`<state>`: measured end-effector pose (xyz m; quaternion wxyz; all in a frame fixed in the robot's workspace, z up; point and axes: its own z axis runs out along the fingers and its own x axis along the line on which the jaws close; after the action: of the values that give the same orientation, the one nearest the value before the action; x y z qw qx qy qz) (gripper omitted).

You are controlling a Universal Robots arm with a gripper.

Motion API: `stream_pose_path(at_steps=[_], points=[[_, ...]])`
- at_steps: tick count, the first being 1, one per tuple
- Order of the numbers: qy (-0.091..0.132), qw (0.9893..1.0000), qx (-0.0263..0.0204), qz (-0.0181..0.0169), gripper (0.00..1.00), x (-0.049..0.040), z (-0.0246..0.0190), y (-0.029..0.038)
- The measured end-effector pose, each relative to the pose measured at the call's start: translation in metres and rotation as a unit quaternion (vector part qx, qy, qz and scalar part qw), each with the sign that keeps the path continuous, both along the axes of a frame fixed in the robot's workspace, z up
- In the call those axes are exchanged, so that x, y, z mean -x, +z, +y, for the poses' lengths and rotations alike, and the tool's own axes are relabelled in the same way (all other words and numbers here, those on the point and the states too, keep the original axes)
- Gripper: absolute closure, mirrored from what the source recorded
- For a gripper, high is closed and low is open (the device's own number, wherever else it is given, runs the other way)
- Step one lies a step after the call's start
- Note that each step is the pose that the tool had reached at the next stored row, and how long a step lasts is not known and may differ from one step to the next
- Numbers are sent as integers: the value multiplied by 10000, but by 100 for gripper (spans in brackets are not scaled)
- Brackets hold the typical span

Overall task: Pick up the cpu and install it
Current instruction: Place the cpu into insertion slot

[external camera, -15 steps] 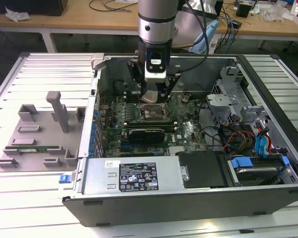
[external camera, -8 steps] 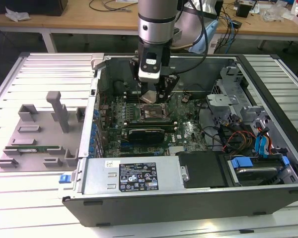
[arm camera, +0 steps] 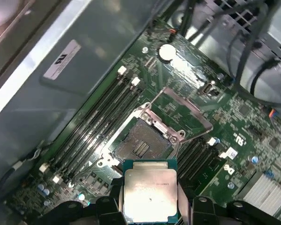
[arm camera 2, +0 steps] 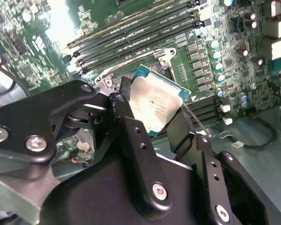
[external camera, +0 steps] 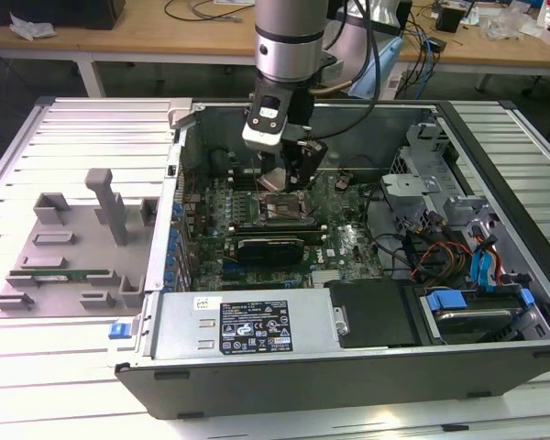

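Holds the cpu (arm camera: pixel 150 192) clamped by two opposite edges in the gripper (arm camera: pixel 150 206), metal plate up, inside the open computer case (external camera: pixel 348 380). Hangs close over the motherboard (arm camera: pixel 243 112), just short of the bare socket (arm camera: pixel 141 143) lying straight ahead, retaining frame (arm camera: pixel 189 110) swung up out of the way. Being square, has no long axis; looks turned about 30 degrees from the socket. Cannot make out the chip's underside, its corner marks, or the gap down to the board.
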<state>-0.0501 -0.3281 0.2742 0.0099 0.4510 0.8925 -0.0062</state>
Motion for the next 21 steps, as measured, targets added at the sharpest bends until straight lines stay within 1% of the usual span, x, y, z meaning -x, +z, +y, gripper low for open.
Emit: stream_pose_path(at_steps=[1, 3, 4, 5, 6, 7, 8, 10, 11, 12, 13, 14, 15, 16, 17, 18, 19, 20, 21], points=[[-145, 9999, 0, 0, 45, 0, 0, -1], [-347, 9994, 0, 0, 45, 0, 0, -3], [-509, 9987, 0, 0, 45, 0, 0, -5], [-699, 9976, 0, 0, 45, 0, 0, -7], [-819, 9966, 0, 0, 45, 0, 0, -8], [-893, 9960, 0, 0, 45, 0, 0, -8], [-1003, 9950, 0, 0, 45, 0, 0, -10], [-1157, 9933, 0, 0, 45, 0, 0, -11], [-1373, 9905, 0, 0, 45, 0, 0, -14], [-1492, 9888, 0, 0, 45, 0, 0, -16], [-1562, 9877, 0, 0, 45, 0, 0, -17], [-1705, 9854, 0, 0, 45, 0, 0, -19], [-1881, 9821, 0, 0, 45, 0, 0, -21], [-1971, 9804, 0, 0, 45, 0, 0, -22], [-2040, 9790, 0, 0, 45, 0, 0, -23], [-2167, 9762, 0, 0, 45, 0, 0, -25], [-2319, 9727, 0, 0, 45, 0, 0, -27], [-2520, 9677, 0, 0, 45, 0, 0, -30], [-2612, 9653, 0, 0, 45, 0, 0, -32]])
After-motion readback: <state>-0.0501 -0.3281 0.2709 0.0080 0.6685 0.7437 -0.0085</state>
